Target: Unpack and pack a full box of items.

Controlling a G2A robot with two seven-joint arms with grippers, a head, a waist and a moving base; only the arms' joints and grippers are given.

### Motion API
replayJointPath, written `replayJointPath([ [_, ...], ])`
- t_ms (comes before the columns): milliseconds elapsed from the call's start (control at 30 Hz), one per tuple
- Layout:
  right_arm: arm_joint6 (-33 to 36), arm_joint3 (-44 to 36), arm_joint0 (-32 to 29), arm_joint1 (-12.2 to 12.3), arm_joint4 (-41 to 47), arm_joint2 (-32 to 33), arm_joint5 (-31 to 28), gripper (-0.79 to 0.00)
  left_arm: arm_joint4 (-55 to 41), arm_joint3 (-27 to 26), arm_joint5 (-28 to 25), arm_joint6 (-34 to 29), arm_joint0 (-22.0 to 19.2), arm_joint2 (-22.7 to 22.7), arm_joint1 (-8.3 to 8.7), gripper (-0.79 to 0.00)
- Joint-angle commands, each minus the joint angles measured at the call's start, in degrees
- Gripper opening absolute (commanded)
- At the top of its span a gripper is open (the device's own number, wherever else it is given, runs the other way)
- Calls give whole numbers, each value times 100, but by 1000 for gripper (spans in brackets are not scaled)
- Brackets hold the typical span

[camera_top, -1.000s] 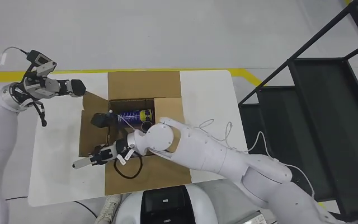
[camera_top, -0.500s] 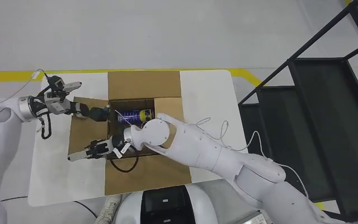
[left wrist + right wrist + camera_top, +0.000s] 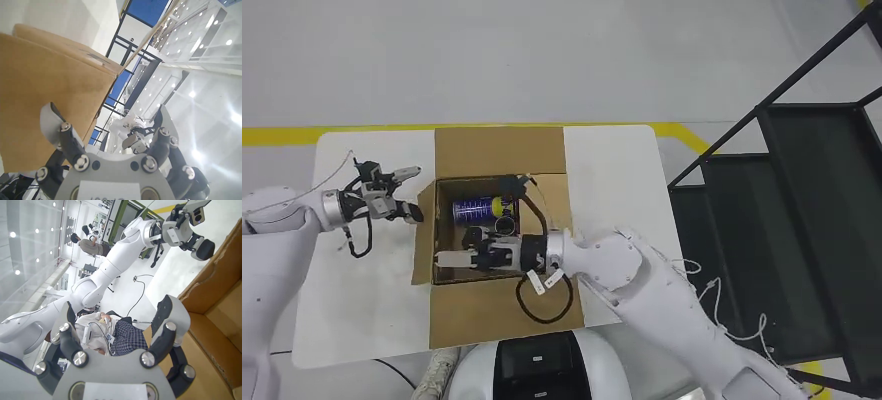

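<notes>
An open cardboard box [image 3: 500, 150] sits mid-table with a blue can [image 3: 482, 209] lying inside near its back wall. The box's left flap [image 3: 424, 240] stands nearly upright. My left gripper [image 3: 412, 212] is open just outside that flap; in the left wrist view the flap [image 3: 47, 75] lies against one finger [image 3: 51, 121] of the left gripper [image 3: 105, 117]. My right gripper [image 3: 447, 259] is open and empty above the box at its left side. In the right wrist view the right gripper [image 3: 117, 311] sits beside the box wall [image 3: 217, 306], with the left gripper [image 3: 202, 249] farther off.
The white table [image 3: 612, 160] has bare room left and right of the box. The front flap [image 3: 482, 315] lies flat toward me with a black cable [image 3: 542, 305] looping over it. A black metal stair frame [image 3: 772, 180] stands to the right of the table.
The left gripper came down beside the box's left flap, which went from lying outward to nearly upright. The right gripper rose and moved right from near that flap's front end to over the box.
</notes>
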Motion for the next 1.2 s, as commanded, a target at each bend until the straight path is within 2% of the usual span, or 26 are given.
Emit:
replayJointPath([
  [0,89,-176,-200,52,-9,170,-1,0,10,161,-8,-20,-74,30,-32,0],
  [133,217,-316,-377,108,-5,299,-35,0,-32,378,-87,-265,-283,-71,-27,0],
  [233,265,-316,-440,138,40,385,-71,0,-137,334,-301,-571,-465,-316,48,0],
  [367,226,-323,-578,183,91,565,-103,0,-329,-112,-485,-855,-541,-619,138,0],
  [500,162,-381,-810,242,134,805,-135,0,-360,-905,-542,-870,-487,-663,144,0],
  [700,41,-645,-1302,350,135,1282,-136,0,-7,-2086,-457,-483,-354,-181,9,0],
  [800,-47,-773,-1571,398,193,1528,-176,0,474,-2454,-763,26,-317,221,-110,0],
  [967,-92,-927,-1954,470,275,1874,-272,0,800,-2537,-1310,595,-306,848,-363,0],
  [1167,-62,-982,-2183,525,370,2058,-336,0,1185,-2255,-1717,1067,-461,1410,-650,0],
])
